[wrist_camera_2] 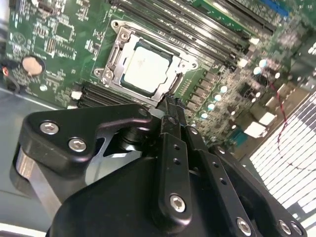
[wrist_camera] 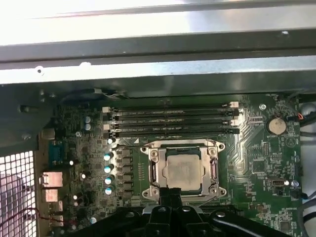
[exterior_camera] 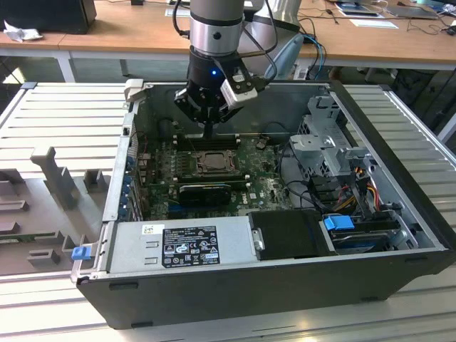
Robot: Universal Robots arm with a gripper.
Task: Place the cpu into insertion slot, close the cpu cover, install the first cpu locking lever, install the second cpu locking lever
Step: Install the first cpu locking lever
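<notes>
You had the tool (wrist_camera_2: 169, 101) down inside the open computer case (exterior_camera: 249, 292), with its fingers pressed together and nothing visible between them. The tip hung just beside one edge of the insertion slot (exterior_camera: 199, 164) on the green motherboard (wrist_camera: 261, 163). The cpu (wrist_camera: 183, 170) was already seated flat in that slot, its pale metal face up. The cpu cover (wrist_camera: 154, 168) lay down around it like a frame, with the chip showing through the square cut-out. You could not tell from these views whether the locking levers were latched. The chip looked light, thin and rigid, with a smooth lid that would slide under a pad. It was probably fragile where it met the socket contacts, so it was best held by two opposite edges and never pressed at a tilt. The cover looked like stiff, thin sheet metal that swings freely on its hinge. A push on its free edge, opposite the hinge, seemed the sensible place to load it. The closed fingertips offered only a narrow contact there and could easily skid off onto the board.
</notes>
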